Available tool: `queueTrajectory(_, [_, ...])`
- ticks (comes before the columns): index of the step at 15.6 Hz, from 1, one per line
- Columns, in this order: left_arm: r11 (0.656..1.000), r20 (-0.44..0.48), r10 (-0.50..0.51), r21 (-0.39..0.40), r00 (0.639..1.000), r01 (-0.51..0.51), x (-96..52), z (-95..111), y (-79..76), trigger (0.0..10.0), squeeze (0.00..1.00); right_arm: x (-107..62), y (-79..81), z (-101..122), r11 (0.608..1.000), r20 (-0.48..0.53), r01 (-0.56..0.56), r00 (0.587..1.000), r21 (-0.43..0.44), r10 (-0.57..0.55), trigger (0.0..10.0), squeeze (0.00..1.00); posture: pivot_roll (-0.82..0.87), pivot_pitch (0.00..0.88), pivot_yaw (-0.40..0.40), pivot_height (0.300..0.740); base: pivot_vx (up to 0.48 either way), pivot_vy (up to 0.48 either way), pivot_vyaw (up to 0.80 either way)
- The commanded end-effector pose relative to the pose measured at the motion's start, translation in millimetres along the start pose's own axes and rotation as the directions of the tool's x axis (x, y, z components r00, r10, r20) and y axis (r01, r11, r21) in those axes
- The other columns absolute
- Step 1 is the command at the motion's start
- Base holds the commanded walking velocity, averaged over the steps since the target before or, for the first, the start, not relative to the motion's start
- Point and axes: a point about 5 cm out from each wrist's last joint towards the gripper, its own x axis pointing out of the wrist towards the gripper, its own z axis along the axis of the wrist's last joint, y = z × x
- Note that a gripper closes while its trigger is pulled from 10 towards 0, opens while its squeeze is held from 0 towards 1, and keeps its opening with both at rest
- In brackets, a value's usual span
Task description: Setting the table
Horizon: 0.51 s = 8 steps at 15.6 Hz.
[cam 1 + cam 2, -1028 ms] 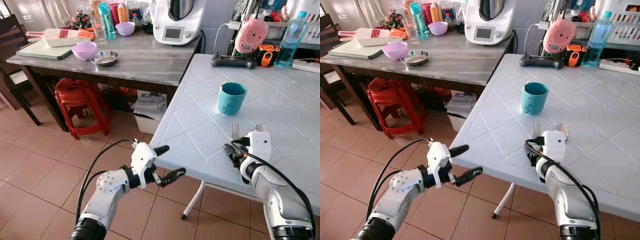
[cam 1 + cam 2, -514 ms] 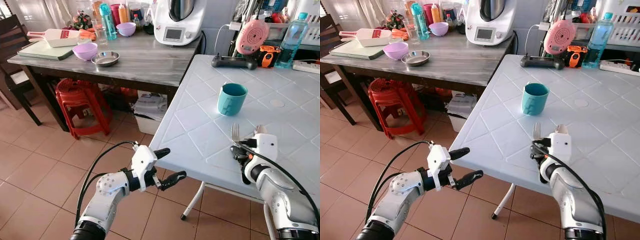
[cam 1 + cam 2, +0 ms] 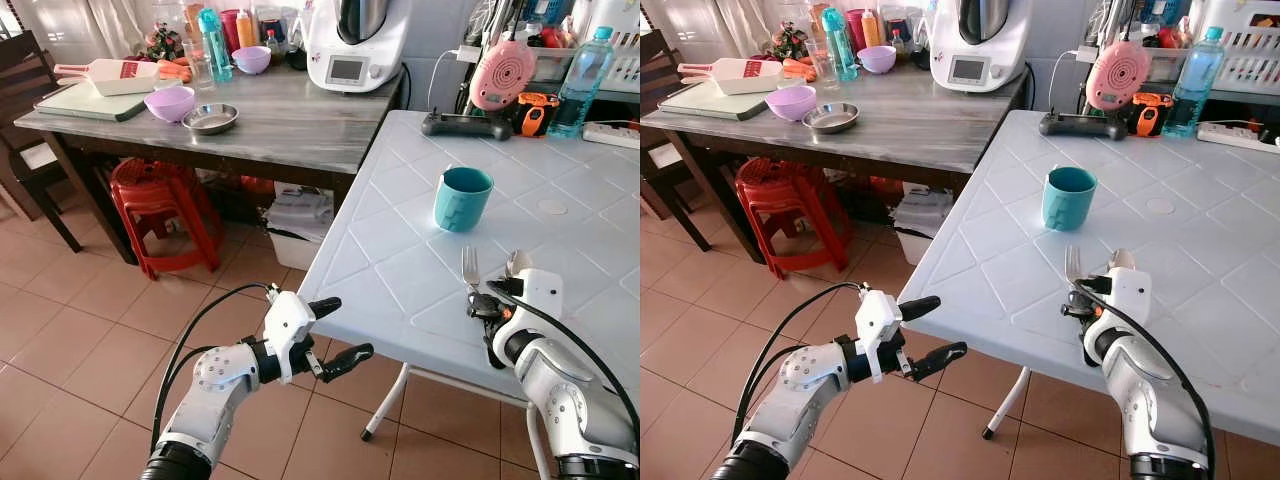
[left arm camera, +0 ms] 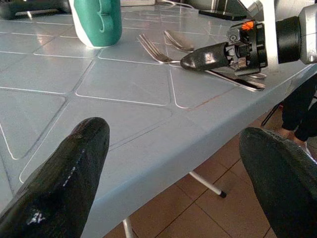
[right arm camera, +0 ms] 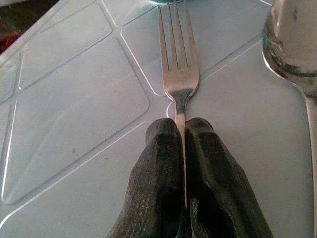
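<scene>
Right fingers [image 5: 179, 144] clamped on fork [image 5: 178, 64] (left fingers [image 3: 333, 325] wide), spoon [image 5: 292, 44] beside, teal cup [image 3: 462, 197] beyond.

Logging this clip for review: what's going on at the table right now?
The robot stands at the corner of a pale blue tiled-pattern plastic table. Its right gripper is shut on the handle of a silver metal fork that lies flat on the tabletop, tines toward a teal ceramic mug. A silver metal spoon lies beside the fork. The left gripper hangs open off the table's edge, above the floor, holding nothing.
</scene>
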Motion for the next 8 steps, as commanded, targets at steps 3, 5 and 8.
queueTrajectory(3, [1.000, -0.018, -0.015, 0.027, 1.000, 0.016, -0.8, 2.0, -0.4, 10.0, 0.00, 0.7, 0.4, -27.1, 0.998, -0.118, 0.005, 0.993, 0.068, 0.003, 0.0, 0.00, -0.06, 0.000, 0.076, 0.740, 0.000, 0.000, 0.00])
queueTrajectory(5, [0.999, -0.020, -0.018, 0.027, 1.000, 0.018, -0.8, 1.8, -0.4, 10.0, 0.00, 1.1, 1.2, -26.9, 0.997, -0.114, 0.006, 0.993, 0.074, 0.002, 0.0, 0.00, -0.06, 0.000, 0.077, 0.740, 0.000, 0.000, 0.00])
queueTrajectory(8, [0.999, -0.020, -0.013, 0.031, 1.000, 0.014, -1.2, 1.9, 0.4, 10.0, 0.00, 1.8, 0.9, -25.3, 0.997, -0.104, 0.014, 0.995, 0.073, -0.006, 0.0, 0.00, -0.05, 0.000, 0.076, 0.740, 0.000, 0.000, 0.00])
